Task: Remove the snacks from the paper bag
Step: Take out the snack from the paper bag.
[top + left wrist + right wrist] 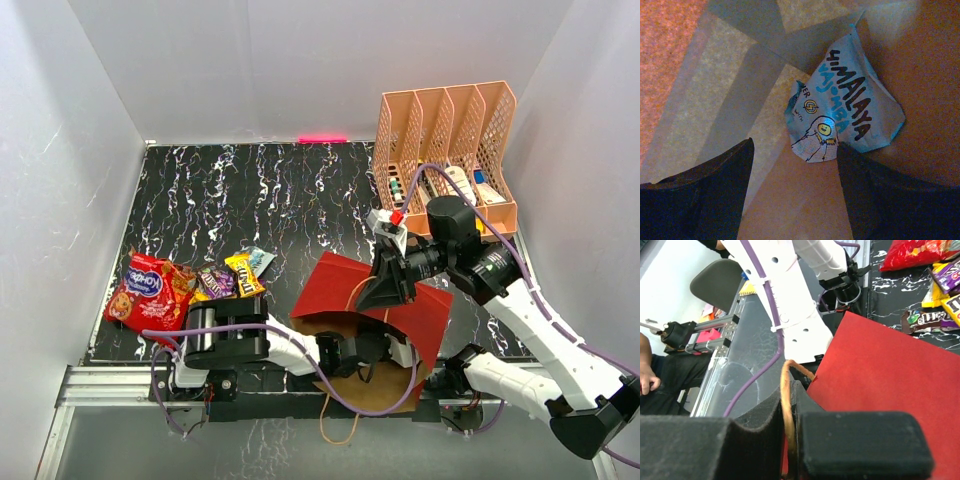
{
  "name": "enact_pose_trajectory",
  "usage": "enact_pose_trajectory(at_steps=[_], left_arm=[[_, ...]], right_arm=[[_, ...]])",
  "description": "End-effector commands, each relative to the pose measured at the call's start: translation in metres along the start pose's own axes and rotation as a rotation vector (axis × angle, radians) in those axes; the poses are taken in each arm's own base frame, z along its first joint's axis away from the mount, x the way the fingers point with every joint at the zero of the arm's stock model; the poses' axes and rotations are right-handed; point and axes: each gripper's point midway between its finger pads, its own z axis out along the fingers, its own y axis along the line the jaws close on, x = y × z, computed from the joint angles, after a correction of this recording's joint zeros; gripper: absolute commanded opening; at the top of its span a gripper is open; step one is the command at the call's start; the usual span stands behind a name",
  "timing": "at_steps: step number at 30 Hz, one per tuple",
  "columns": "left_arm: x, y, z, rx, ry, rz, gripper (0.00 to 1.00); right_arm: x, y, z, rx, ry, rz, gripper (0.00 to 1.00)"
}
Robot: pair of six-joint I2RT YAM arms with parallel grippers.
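The paper bag (345, 285), dark red outside, lies on its side at the near table edge. My right gripper (385, 292) is shut on its brown cord handle (786, 405) and holds the upper side (890, 375) up. My left arm (335, 355) reaches into the bag's mouth; its gripper can be seen there in the top view. In the left wrist view my left gripper (795, 155) is open over the kraft inside (790, 210), and a silver-blue packet (850, 110) lies just ahead, touching the right finger (880, 200). The red snack bag (148, 290) and the purple (217, 281) and yellow (245, 272) packets lie on the table at the left.
The peach mesh rack (445, 150) with small items stands at the back right, behind my right arm. The bag's second cord handle (340, 425) hangs over the near edge. White walls close the table on three sides. A brown packet (922, 320) lies by the bag.
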Motion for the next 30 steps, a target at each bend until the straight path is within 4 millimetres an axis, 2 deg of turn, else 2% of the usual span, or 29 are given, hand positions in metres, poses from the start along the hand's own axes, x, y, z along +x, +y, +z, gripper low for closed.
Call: enact_pose_trajectory(at_steps=[1,5,8,12,16,21,26,30], left_arm=[[-0.023,0.015,0.01,-0.032,-0.089,0.019,0.64],[-0.044,0.002,0.01,0.082,-0.209,0.054,0.61],[-0.047,-0.005,0.007,0.184,-0.244,0.053,0.56],[-0.043,-0.004,-0.002,0.273,-0.27,0.045,0.53],[-0.037,-0.013,-0.014,0.367,-0.268,0.169,0.51],[-0.029,-0.011,-0.023,0.407,-0.236,0.267,0.56],[-0.033,-0.019,-0.016,0.412,-0.264,0.27,0.58],[-0.03,-0.021,0.0,0.34,-0.279,0.305,0.58]], right_arm=[[0.002,0.012,-0.002,-0.041,-0.007,-0.041,0.07],[-0.002,0.013,-0.002,-0.049,-0.012,-0.044,0.07],[-0.005,0.013,-0.002,-0.053,-0.012,-0.044,0.07],[-0.006,0.014,-0.002,-0.055,-0.012,-0.047,0.07],[-0.006,0.017,-0.003,-0.064,-0.012,-0.056,0.07],[-0.004,0.014,-0.002,-0.066,-0.009,-0.052,0.07],[-0.005,0.015,-0.002,-0.072,-0.011,-0.06,0.07],[-0.009,0.02,-0.003,-0.085,-0.016,-0.082,0.07]])
